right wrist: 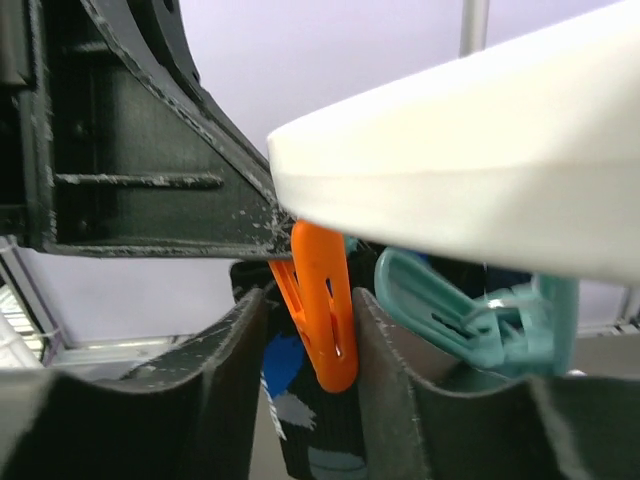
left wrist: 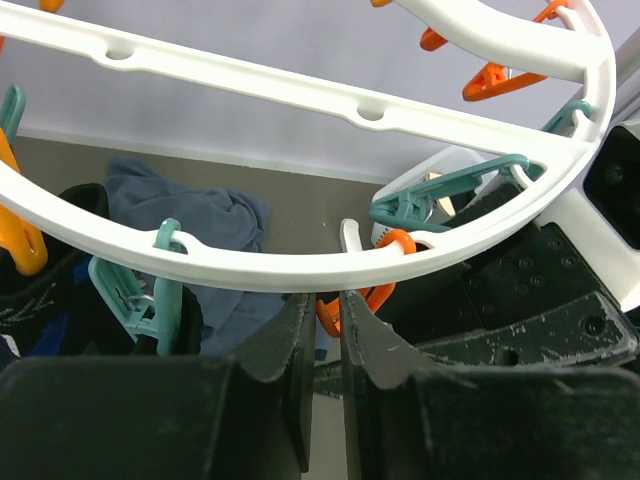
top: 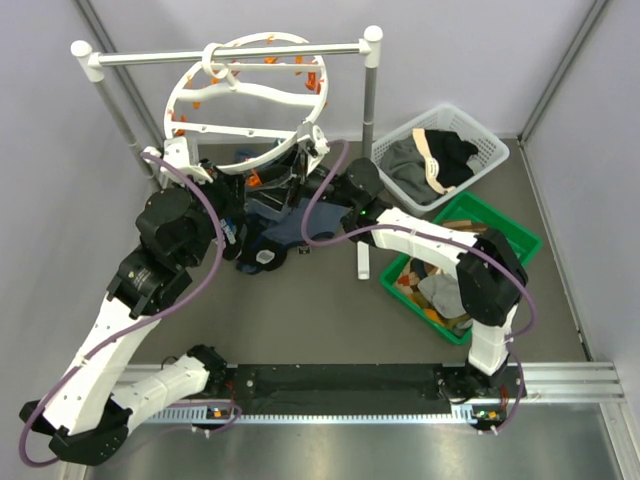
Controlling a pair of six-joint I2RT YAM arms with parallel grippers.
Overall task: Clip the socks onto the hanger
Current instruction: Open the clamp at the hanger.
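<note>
The hanger (top: 200, 80), a round white ring with orange and teal clips, hangs from the rack at the back. Its rim (left wrist: 300, 265) crosses just above my left gripper (left wrist: 322, 300), which is shut, with a dark sock (right wrist: 300, 440) with blue and white marks hanging off to its left. My right gripper (right wrist: 312, 300) is open around an orange clip (right wrist: 330, 350) under the rim. Its right finger touches the clip and a small gap shows on the left. More dark socks (top: 262, 250) lie in a pile on the table below.
A white straight-bar rack (top: 230, 57) carries the hanger. A blue-grey garment (left wrist: 190, 215) lies under the ring. A teal clip (right wrist: 470, 310) hangs right beside the orange one. A white basket (top: 490, 150) and a green bin (top: 520, 235) with clothes stand at the right.
</note>
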